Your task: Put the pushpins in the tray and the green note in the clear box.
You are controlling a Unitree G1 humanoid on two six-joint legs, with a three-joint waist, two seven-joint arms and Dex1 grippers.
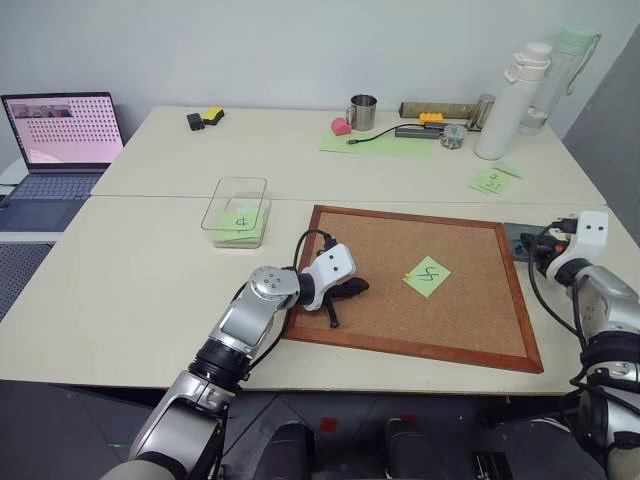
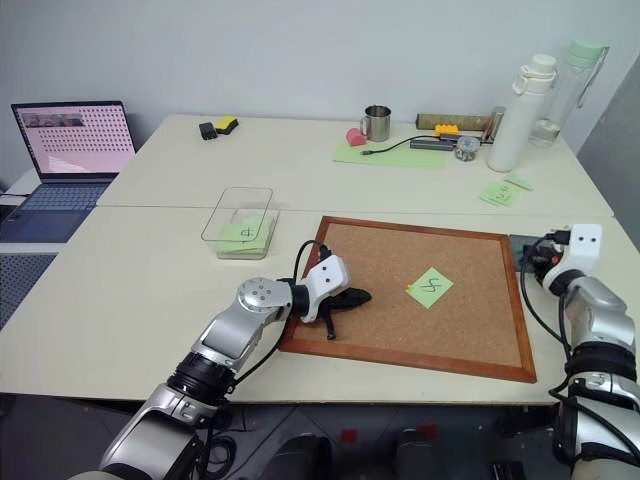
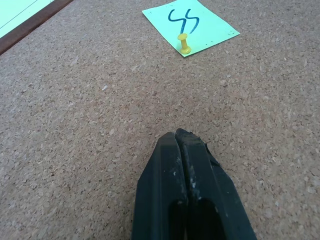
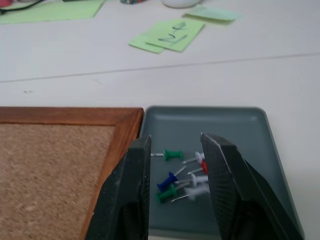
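While pushpins [image 4: 182, 177] lie in the tray [image 4: 250, 125] — right tool [image 4: 175, 145] parted above.

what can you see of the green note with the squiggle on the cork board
The light green square sticky note lies flat on the brown cork board with a wooden frame, right of the board's middle, turned cornerwise like a diamond. A dark wavy squiggle is drawn across it. A yellow pushpin stands stuck through it near one corner, pinning it to the cork. The shut fingers of the left gripper point toward it but stay apart from it.
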